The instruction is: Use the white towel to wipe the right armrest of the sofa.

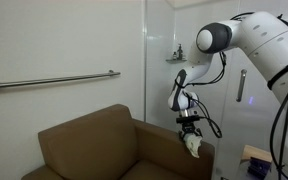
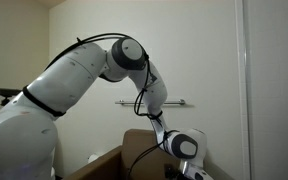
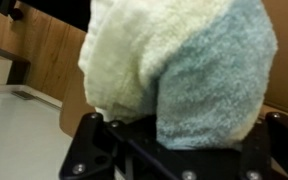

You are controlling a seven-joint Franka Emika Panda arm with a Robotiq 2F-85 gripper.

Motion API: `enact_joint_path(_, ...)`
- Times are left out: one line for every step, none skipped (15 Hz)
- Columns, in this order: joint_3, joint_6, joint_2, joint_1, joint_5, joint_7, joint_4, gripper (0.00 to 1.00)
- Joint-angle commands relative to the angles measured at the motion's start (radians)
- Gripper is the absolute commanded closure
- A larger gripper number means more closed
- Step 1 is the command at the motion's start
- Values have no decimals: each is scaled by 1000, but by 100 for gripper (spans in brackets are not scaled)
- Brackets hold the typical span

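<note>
The white towel [image 1: 193, 145] hangs bunched from my gripper [image 1: 189, 129] just above the brown sofa's armrest [image 1: 180, 152], its lower end in front of the armrest's inner side. In the wrist view the towel [image 3: 174, 70] fills most of the picture, pinched between the black fingers [image 3: 174, 140]. The gripper is shut on it. In an exterior view the gripper's fingers and towel are below the picture's bottom edge; only the sofa's back edge [image 2: 134, 140] shows.
A metal grab bar [image 1: 49, 80] runs along the white wall behind the sofa. A glass partition with a handle [image 1: 241, 85] stands beside the armrest. A wooden stand [image 1: 256, 160] sits near the robot base.
</note>
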Motion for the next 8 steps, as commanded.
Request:
enact_joint_path(18, 9, 68, -8, 16, 29, 75, 90)
enact_joint_path(25, -4, 84, -13, 22, 28, 107, 90)
enact_joint_path(31, -23, 99, -15, 25, 30, 145, 90)
enact_joint_path(34, -43, 111, -13, 25, 35, 186, 90)
enact_joint_path(39, -58, 122, -13, 25, 38, 225, 90)
enact_joint_path(42, -69, 135, -9, 23, 45, 270, 90)
enact_joint_path(50, -71, 148, -6, 23, 50, 315, 90)
enact_joint_path(59, -71, 164, -4, 24, 55, 362, 90)
